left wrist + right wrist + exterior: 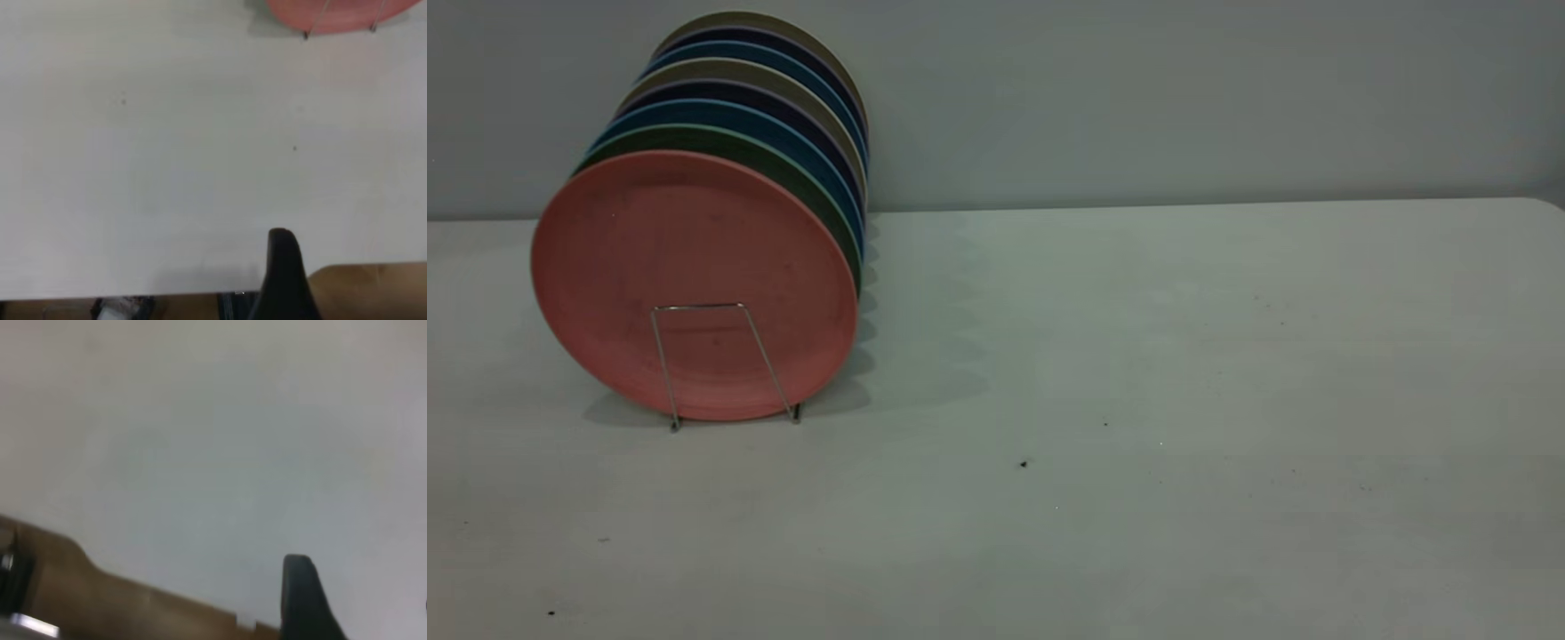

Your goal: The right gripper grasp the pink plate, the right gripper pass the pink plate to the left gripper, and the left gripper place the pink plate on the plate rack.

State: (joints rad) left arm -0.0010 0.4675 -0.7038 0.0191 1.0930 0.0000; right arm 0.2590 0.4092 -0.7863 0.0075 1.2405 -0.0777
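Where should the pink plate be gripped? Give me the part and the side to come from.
Probably the upper-left rim of the pink plate, approached from above. It stands on edge at the front of the rack, whose wire loop crosses its lower face. The green plate sits close behind, showing mostly at the upper right, so the upper left looks the freest for a thin pinch across the rim.
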